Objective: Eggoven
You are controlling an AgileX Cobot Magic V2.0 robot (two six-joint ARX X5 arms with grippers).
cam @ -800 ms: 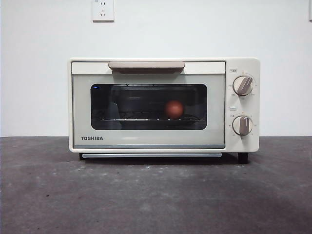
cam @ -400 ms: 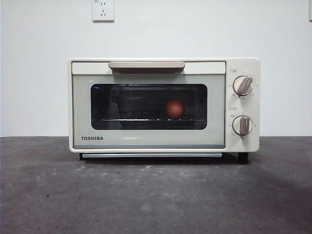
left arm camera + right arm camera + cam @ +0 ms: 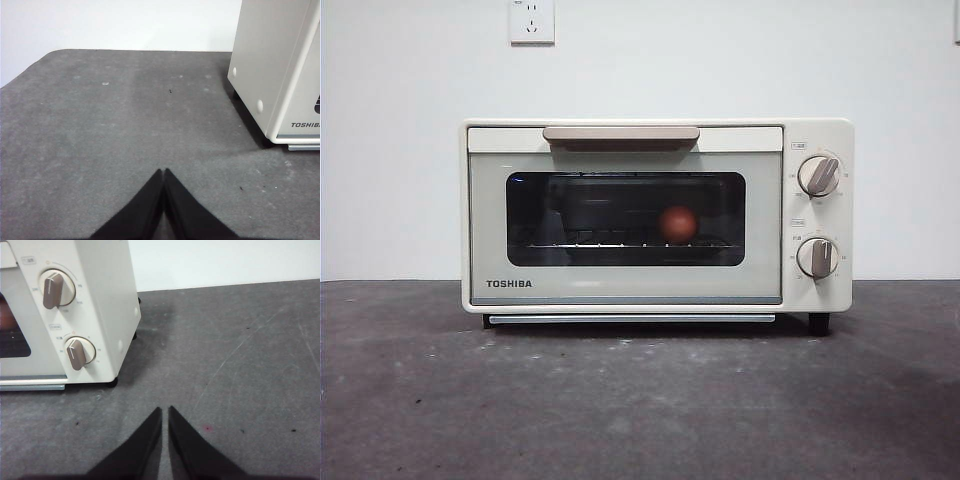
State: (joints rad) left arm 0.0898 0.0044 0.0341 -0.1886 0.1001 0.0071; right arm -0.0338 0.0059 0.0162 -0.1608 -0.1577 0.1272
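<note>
Nearest to us, both arms sit back over the bare front of the table (image 3: 640, 400). Our left gripper (image 3: 163, 172) has its jaws pressed together, nothing in them, just off the oven's left side. Our right gripper (image 3: 165, 411) shows a thin slit between near-closed jaws, also empty, w/ the two dials (image 3: 57, 287) ahead of it.

Further back, near the table's rear edge, the oven (image 3: 655, 215) stands w/ door shut and handle (image 3: 620, 135) up. The egg (image 3: 678, 224) rests on the rack (image 3: 620, 243) inside, right of centre.

Risks, as we judge them: egg is round on thin wires, so a jolt to the oven could roll it. Yanking the door would do that too.
</note>
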